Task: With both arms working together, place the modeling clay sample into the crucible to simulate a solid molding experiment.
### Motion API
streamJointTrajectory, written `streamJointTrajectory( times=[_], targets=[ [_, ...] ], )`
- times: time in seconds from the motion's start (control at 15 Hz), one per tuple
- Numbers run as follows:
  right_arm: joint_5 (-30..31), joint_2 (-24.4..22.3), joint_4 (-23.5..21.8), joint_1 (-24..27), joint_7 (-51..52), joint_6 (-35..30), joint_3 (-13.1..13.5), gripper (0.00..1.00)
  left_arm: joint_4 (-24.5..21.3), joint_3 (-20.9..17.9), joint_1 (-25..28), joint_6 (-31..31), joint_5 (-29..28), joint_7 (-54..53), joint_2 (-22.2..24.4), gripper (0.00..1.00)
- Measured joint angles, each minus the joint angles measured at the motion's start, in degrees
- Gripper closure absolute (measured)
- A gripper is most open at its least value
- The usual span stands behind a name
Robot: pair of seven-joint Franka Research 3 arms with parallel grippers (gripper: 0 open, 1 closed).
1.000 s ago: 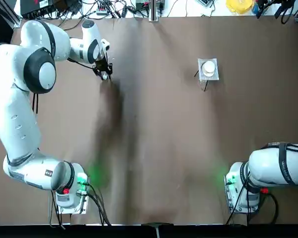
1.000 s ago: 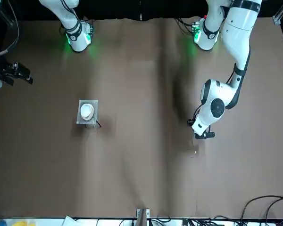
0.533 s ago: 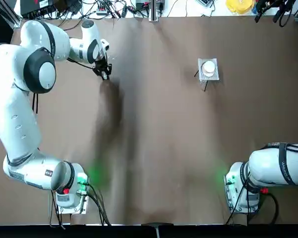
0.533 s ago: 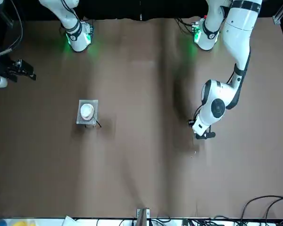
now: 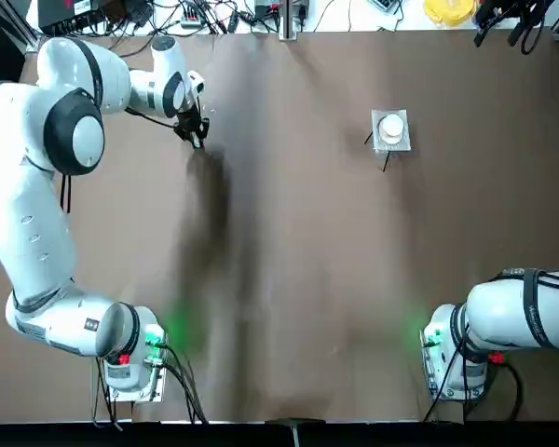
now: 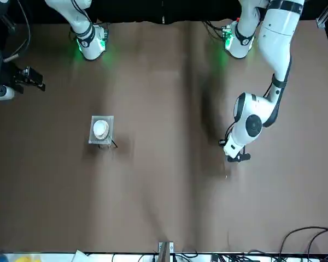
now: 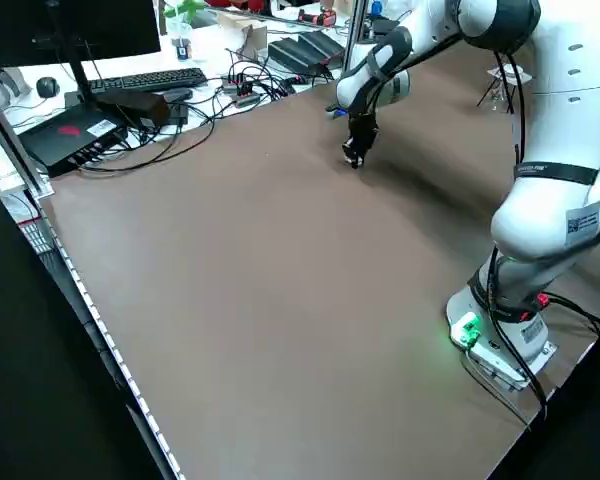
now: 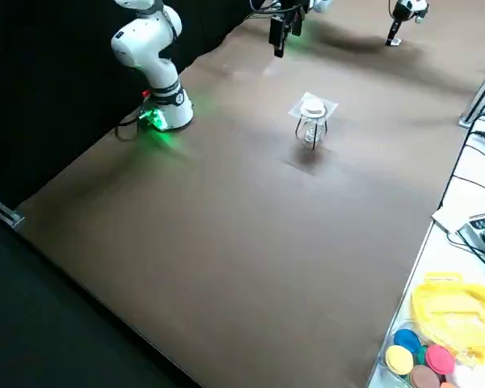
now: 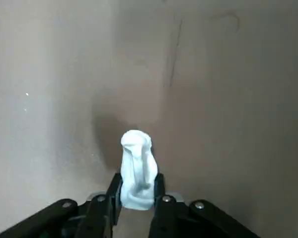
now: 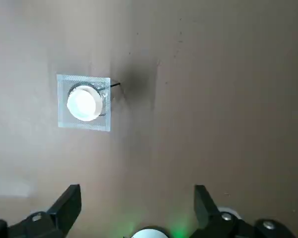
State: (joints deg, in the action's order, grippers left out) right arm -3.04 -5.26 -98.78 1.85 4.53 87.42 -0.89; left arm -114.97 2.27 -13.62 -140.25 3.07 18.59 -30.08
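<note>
The brown bench (image 5: 298, 279) carries both arms' bases at its near edge. The left arm (image 5: 37, 205) reaches to the far left corner area, where the left gripper (image 9: 136, 198) hangs low over the bench, its fingers (image 9: 159, 191) pinching the modeling clay sample (image 9: 136, 168), an upright off-white lump. The right gripper (image 10: 134, 208) is raised high with its fingers spread wide and nothing between them. The grey mesh pad (image 5: 391, 130) stands towards the far right of the bench, well apart from the left gripper, and the crucible (image 5: 391, 126), lid on, sits on it
</note>
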Motion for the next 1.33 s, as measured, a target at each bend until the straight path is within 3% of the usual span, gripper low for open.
streamJointTrajectory(
  times=[0.27,0.67,1.0,1.33],
  targets=[
    [0.0,-0.01,-0.03,-0.23,0.0,0.0,0.0,0.0,0.67,0.0,0.35,0.47,0.0,0.63,1.37,0.7],
    [0.06,-0.16,-0.04,-1.16,0.0,0.04,-0.01,0.0,2.47,0.27,0.35,6.6,0.01,6.1,7.49,0.7],
    [0.06,-0.24,-0.09,-3.63,-0.63,0.02,-0.09,0.0,10.21,5.82,-0.03,15.29,0.7,18.7,10.33,0.7],
    [0.12,-0.25,-0.16,-4.91,-4.39,-0.11,-0.02,0.0,16.53,11.35,-0.71,16.45,3.42,29.04,10.39,0.7]
  ],
)
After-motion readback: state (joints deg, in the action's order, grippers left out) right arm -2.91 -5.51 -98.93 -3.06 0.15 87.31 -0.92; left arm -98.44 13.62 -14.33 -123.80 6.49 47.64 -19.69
